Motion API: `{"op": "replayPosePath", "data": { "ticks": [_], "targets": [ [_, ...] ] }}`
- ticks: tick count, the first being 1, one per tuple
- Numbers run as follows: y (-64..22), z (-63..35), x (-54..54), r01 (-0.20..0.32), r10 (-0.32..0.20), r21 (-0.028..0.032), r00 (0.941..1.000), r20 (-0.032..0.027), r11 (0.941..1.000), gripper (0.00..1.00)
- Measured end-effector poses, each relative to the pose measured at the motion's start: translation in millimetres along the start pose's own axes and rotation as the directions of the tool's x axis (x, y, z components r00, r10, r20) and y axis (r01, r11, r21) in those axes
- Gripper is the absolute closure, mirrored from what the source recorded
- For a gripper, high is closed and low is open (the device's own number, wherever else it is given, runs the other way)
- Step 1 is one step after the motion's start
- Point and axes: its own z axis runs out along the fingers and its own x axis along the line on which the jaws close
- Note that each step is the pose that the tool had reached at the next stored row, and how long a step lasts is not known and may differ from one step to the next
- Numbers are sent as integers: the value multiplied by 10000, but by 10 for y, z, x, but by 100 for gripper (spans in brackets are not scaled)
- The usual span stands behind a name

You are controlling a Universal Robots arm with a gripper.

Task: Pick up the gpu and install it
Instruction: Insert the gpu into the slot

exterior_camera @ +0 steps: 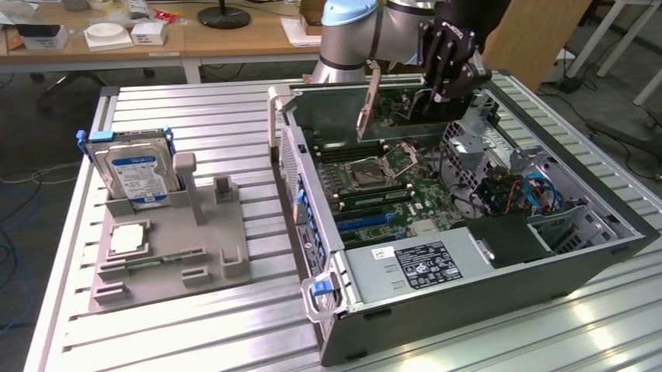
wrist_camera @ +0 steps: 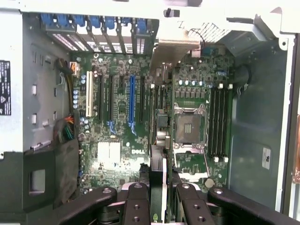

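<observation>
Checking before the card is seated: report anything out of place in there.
The card, held by the end effector, hangs above the motherboard, in no slot yet. The processor socket stands open and empty. Nothing looks spilled or broken.

A thin flat dark green gpu card [exterior_camera: 404, 107], long silver metal strip on one end, standing on its edge, up over the open grey computer case [exterior_camera: 466, 310]
</observation>
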Motion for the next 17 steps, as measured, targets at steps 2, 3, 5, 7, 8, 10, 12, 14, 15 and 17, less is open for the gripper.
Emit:
{"op": "replayPosePath", "data": {
  "ticks": [2,3,5,7,8,10,12,14,15,17],
  "targets": [
    [12,5,0,-1,1,1,10000,3,10000,73],
    [15,10,0,-1,1,1,10000,1,10000,73],
    [24,13,1,1,-1,37,10000,-13,10000,73],
    [31,18,1,6,-6,132,10000,-23,9999,73],
    [35,21,0,10,-9,196,10000,-24,9998,73],
    [44,26,0,12,-12,253,10000,-24,9997,73],
    [54,38,1,0,0,256,10000,-23,9997,73],
    [67,53,2,-107,107,262,9999,-24,9996,73],
    [77,59,2,-150,150,264,9999,-23,9995,73],
    [104,69,2,-158,158,265,9999,-23,9995,73]
  ]
}}
